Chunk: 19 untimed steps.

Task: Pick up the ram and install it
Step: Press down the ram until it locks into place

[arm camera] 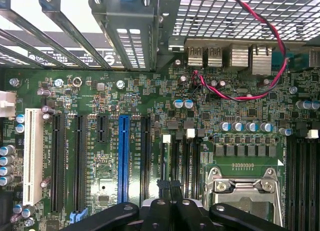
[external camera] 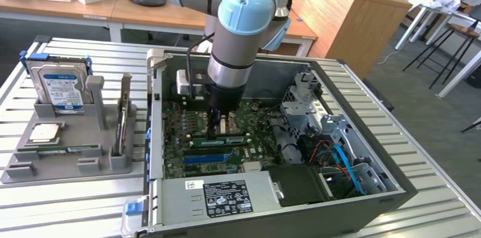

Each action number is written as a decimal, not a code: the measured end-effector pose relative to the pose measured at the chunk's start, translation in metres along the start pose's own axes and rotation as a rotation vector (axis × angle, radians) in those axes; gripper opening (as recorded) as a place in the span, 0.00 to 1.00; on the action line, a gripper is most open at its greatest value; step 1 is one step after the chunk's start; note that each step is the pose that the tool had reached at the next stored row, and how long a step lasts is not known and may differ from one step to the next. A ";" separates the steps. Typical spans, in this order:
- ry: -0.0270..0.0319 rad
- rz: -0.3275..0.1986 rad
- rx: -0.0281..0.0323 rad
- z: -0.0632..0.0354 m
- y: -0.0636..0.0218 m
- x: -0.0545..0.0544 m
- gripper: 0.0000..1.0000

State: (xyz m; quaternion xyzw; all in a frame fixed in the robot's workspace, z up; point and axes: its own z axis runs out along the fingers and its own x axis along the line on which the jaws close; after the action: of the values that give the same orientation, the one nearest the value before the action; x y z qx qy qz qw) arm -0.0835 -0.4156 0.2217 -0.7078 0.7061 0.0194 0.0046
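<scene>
Nearest the exterior camera, at six o'clock in that view, sits one grey power supply (external camera: 218,196) with a black label, fixed in the open computer case (external camera: 391,184) on the slatted bench (external camera: 60,207). Behind it lies the green motherboard (external camera: 188,137), with one blue slot (external camera: 206,158). At the board's centre one ram (external camera: 219,140) stands upright in a slot, and the pincer (external camera: 215,131) is clenched right above it, its tips touching the stick's upper edge. From the wrist camera the closed pincer (arm camera: 169,186) hangs over the slots beside one blue slot (arm camera: 123,158) and one white slot (arm camera: 33,156). At nine o'clock in the exterior view stands one grey holder (external camera: 67,148), carrying one hard drive (external camera: 62,89) and one upright card (external camera: 123,117).
</scene>
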 end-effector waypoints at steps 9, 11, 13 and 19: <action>0.0007 0.000 0.0001 -0.0074 0.0001 0.000 0.10; 0.0010 0.000 0.0001 -0.0122 0.0002 0.000 0.10; 0.0012 0.000 0.0000 -0.0176 0.0004 -0.001 0.10; 0.0014 0.001 0.0000 -0.0359 0.0008 -0.001 0.10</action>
State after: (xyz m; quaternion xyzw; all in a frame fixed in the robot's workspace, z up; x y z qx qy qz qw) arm -0.0835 -0.4156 0.2576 -0.7076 0.7064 0.0189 0.0041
